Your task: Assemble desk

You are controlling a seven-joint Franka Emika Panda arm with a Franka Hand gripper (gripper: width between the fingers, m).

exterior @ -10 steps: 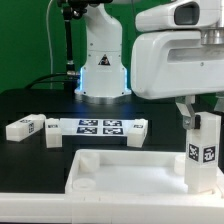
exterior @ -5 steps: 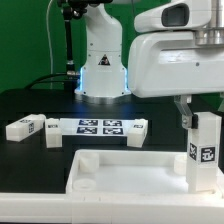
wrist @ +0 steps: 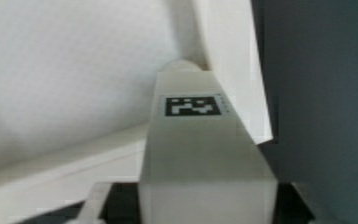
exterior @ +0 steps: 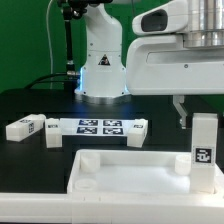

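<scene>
Tabletop [exterior: 130, 168]: near edge cut off, bottom of frame. End effector [exterior: 198, 112]: right of frame, largely hidden by wrist housing [exterior: 175, 65]; gripping the leg. Leg [wrist: 202, 160]: wrist view, blurred, cut off by frame edge.

The marker board [exterior: 98, 127] lies flat on the black surface [exterior: 30, 165], toward its far side, with a green backdrop [exterior: 25, 40] standing behind.

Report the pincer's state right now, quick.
Pincer: closed on a white leg, held upright at the tabletop corner on the exterior view's right.
</scene>
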